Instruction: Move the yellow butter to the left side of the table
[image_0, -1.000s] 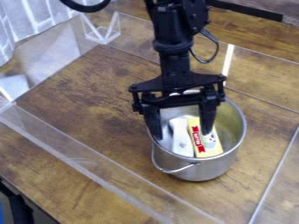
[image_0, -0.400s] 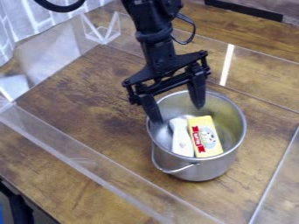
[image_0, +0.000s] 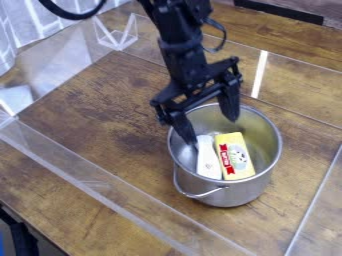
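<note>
we see the butter (image_0: 235, 156) lying inside the pot (image_0: 227, 190), label up, just beside a white block (image_0: 207, 155) on its left. the pot stands on the tabletop (image_0: 94, 110), toward its right side. above the pot's rear rim the gripper (image_0: 203, 108) points down with its fingers (image_0: 233, 100) spread wide and holding nothing, one tip dipping inside the rim near the white block.
</note>
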